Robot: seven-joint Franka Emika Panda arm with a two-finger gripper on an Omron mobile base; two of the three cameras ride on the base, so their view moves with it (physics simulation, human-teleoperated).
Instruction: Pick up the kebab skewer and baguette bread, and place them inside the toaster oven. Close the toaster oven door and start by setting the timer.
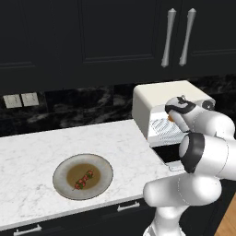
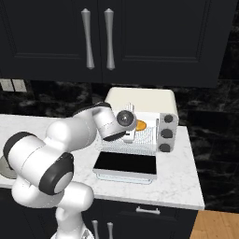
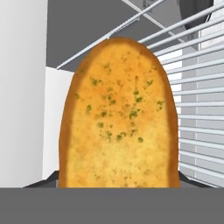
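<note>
The oven door lies flat and open toward the robot, so the mouth of the toaster oven is clear from the front. Inside, the bread stands over the wire rack, with the white side wall close on one side. The knobs sit on one side of the opening. On the counter, the plate with the skewer sits in open space, well apart from the oven.

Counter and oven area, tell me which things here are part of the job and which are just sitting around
Part of the job:
baguette bread, at the gripper over the wire rack
kebab skewer, on the plate
toaster oven
toaster oven door, folded down open

Just there:
plate
wall outlets
cabinet handles
</note>
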